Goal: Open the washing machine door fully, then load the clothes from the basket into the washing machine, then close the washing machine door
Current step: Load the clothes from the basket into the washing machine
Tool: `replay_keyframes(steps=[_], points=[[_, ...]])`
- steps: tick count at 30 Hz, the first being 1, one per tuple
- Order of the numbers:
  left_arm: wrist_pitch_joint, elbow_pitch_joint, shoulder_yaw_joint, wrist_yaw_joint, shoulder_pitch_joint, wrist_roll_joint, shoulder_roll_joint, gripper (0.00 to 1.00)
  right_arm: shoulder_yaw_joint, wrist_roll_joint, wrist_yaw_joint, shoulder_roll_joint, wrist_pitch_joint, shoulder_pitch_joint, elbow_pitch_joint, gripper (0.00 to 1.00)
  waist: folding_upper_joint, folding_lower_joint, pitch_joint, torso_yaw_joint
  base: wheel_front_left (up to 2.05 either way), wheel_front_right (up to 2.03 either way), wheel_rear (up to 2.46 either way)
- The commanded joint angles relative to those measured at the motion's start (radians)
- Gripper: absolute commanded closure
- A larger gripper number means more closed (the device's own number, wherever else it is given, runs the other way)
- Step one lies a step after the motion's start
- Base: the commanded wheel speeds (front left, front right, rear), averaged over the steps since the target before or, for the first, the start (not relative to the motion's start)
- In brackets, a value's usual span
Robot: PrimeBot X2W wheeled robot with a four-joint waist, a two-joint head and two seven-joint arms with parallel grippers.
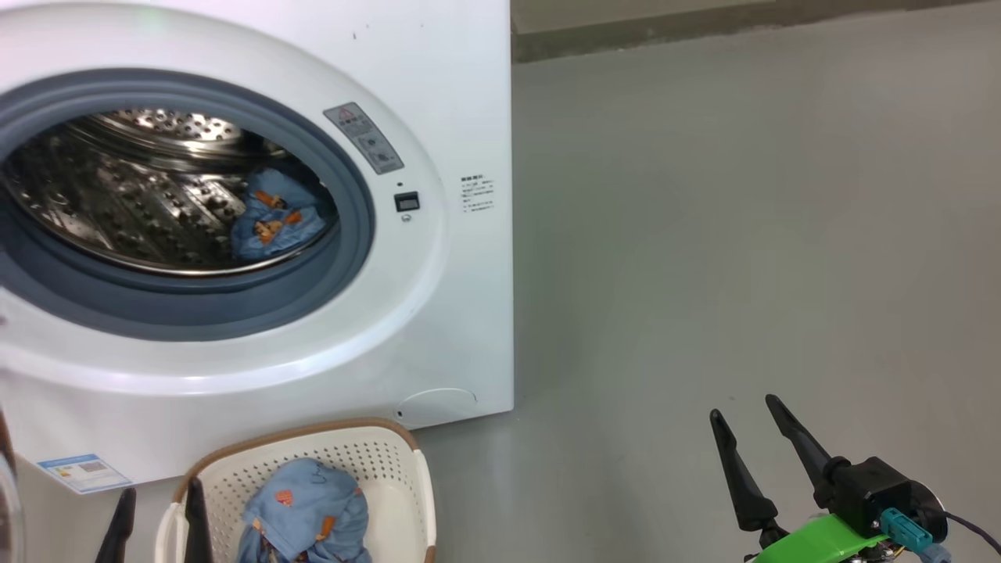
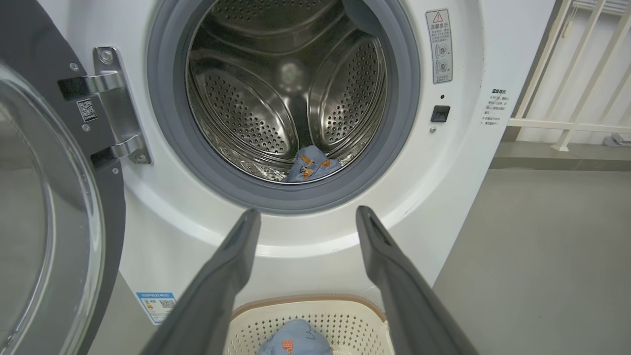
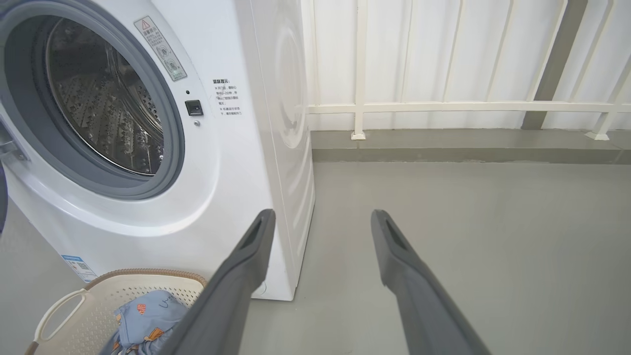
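Grey floor [image 1: 704,234], white washing machine [image 1: 438,78] with its door [image 2: 49,207] swung wide. Loading looks half done: one bear-print piece [image 1: 274,215] sits in the drum [image 2: 276,88], more clothes [image 1: 309,508] wait in the basket [image 1: 383,469] below. Left tool [image 2: 306,212] hangs spread above it, right tool [image 1: 743,407] spread off aside; next, dip down and pinch fabric.

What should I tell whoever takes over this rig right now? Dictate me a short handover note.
Left gripper: open, empty, over the basket, facing the drum.
Right gripper: open, empty, over bare floor right of the washing machine.
Washing machine door: swung open on the left.
Done: door opened; one garment lies in the drum.
To do: load the clothes in the basket, then close the door.
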Motion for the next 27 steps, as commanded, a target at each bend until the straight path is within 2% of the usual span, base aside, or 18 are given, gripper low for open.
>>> replay_keyframes(steps=[1,14,27], points=[[-0.005,-0.03,0.027,0.015,-0.004,-0.004,0.007,0.0,0.025,-0.009,0.002,-0.009,-0.008,-0.004,-0.028,0.0,0.0,0.0,-0.013,0.011,0.0,0.0,0.0],[-0.005,-0.07,-0.024,0.074,0.071,-0.029,0.005,0.0,0.019,-0.014,0.002,-0.019,-0.008,0.027,-0.037,0.0,0.0,0.0,-0.029,0.039,0.0,0.0,0.0],[-0.005,-0.077,-0.043,0.087,0.095,-0.038,0.005,0.0,0.018,-0.012,0.002,-0.02,-0.008,0.033,-0.042,0.0,0.0,0.0,-0.03,0.044,0.0,0.0,0.0]])
